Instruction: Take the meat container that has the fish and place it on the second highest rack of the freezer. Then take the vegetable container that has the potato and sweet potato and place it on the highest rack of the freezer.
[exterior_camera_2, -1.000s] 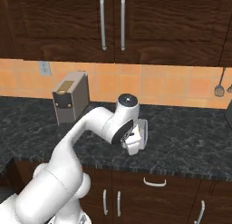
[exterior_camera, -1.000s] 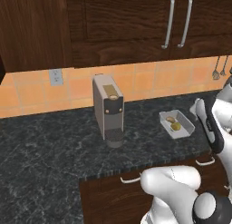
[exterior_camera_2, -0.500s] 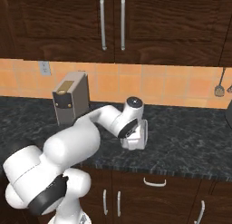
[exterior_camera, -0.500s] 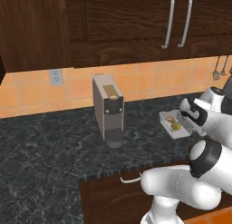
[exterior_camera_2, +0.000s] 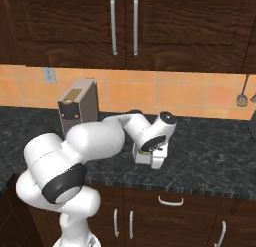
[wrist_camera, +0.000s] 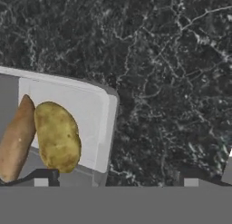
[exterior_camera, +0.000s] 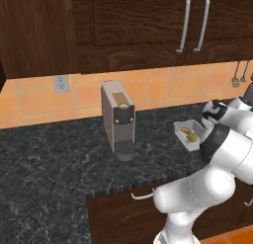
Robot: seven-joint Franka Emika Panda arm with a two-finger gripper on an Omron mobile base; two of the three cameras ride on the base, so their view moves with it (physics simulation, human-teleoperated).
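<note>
The vegetable container [exterior_camera: 189, 136], a shallow white tray, sits on the dark counter and holds a yellow potato [wrist_camera: 57, 137] and an orange-brown sweet potato [wrist_camera: 16, 139]. My gripper [wrist_camera: 115, 182] hangs open just above the tray's end. One fingertip [wrist_camera: 41, 182] is over the tray's inside and the other over bare counter, with the tray's end wall [wrist_camera: 105, 128] between them. From the right base view my hand [exterior_camera_2: 156, 141] covers most of the container [exterior_camera_2: 150, 159]. The meat container with the fish and the freezer are out of view.
A grey coffee machine [exterior_camera: 118, 120] stands on the counter [exterior_camera: 59, 174] left of the tray, also seen at the left as the coffee machine [exterior_camera_2: 76, 111]. Dark wall cabinets hang overhead. Utensils [exterior_camera_2: 243, 98] hang on the tiled wall at the right. Drawers run under the counter's front edge.
My arm has swung in from the right and brought the hand down over the vegetable container. The jaws have stayed wide. The container has not moved.
</note>
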